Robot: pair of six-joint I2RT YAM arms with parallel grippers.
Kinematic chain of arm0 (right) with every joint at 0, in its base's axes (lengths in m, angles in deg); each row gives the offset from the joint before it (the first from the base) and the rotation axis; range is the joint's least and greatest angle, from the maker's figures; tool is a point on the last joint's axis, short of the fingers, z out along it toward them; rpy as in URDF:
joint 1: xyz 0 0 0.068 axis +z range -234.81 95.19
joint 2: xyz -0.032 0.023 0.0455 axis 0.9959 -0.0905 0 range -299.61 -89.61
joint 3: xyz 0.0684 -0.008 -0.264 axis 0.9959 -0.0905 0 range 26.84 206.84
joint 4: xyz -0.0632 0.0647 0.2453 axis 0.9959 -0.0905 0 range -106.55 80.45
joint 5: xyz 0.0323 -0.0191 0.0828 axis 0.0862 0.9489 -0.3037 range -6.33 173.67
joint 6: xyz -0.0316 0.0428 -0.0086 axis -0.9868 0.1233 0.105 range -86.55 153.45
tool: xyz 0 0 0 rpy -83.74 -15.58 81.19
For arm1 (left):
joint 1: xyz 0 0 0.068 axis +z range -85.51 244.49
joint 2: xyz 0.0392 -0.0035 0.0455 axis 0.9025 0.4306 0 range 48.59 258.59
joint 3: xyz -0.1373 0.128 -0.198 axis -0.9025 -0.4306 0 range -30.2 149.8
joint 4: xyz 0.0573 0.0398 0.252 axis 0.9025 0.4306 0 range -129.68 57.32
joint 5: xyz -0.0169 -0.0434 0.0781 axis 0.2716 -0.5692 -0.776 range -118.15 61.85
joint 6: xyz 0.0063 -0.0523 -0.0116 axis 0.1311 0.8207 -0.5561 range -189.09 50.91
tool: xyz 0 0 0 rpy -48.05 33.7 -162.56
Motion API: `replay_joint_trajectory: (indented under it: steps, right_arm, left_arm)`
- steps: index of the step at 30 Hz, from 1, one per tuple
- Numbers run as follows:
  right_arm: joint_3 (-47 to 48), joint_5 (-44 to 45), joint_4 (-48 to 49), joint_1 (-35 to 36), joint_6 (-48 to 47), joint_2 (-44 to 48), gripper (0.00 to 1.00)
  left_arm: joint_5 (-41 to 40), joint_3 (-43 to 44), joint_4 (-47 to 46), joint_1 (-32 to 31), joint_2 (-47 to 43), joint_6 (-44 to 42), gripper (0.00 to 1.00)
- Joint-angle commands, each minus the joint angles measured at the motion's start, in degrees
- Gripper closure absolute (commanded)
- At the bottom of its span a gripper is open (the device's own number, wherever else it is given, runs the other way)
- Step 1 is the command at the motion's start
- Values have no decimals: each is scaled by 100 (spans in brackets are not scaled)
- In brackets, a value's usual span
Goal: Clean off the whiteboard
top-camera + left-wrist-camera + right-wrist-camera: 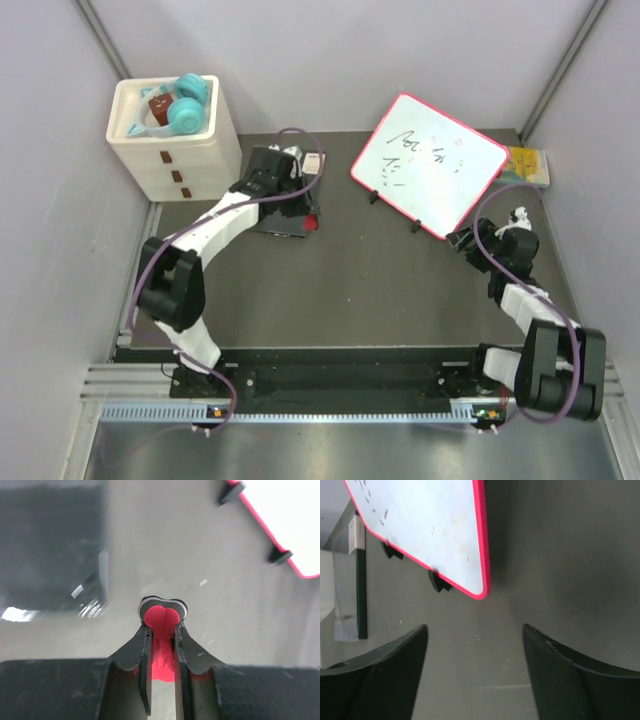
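Observation:
The whiteboard (430, 165) stands tilted on small black feet at the back right, white with a pink-red frame and dark scribbles on it. It also shows in the left wrist view (285, 515) and in the right wrist view (430, 530). My left gripper (308, 215) is to the left of the board, shut on a small red eraser (161, 616) with a round white and black rim, well above the dark table. My right gripper (458, 240) is open and empty, just in front of the board's near corner (479, 592).
A flat black notebook (280, 218) lies under my left gripper. A small yellow-green book (527, 165) lies right of the board. A white drawer unit (175, 150) with teal headphones (185, 105) on top stands at the back left. Grey walls close in on both sides.

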Motion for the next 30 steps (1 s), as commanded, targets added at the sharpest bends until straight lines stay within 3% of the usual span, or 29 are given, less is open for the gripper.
replay_joint_trajectory:
  steps: [1,4,8,13,22,25,26,30]
  right_arm:
    - [-88,-858,1810,-34,273,-656,31]
    - [34,-964,2146,-34,135,-931,36]
    - [166,-1087,2602,-34,151,-1588,24]
    - [404,-1158,3243,-51,529,-2477,24]
    - [632,-1536,4815,-43,1118,-3655,28]
    - [650,-1711,5230,-43,1442,-3944,38]
    - [676,-1773,5379,-43,1522,-4050,48]
    - [817,-2036,5425,-43,1794,-4271,66]
  left_arm:
    - [742,957,-659,-244,730,-213,100]
    - [840,1661,-641,-376,1188,-240,100]
    - [980,2259,-991,-464,1655,-126,100]
    - [1419,2611,-1537,-473,2217,313,100]
    - [1332,3297,-1967,-482,2868,682,100]
    - [1297,3332,-2344,-482,3053,884,100]
    - [1323,3350,-2355,-482,3106,938,100]
    - [1323,3516,-2662,-482,3395,1096,100]
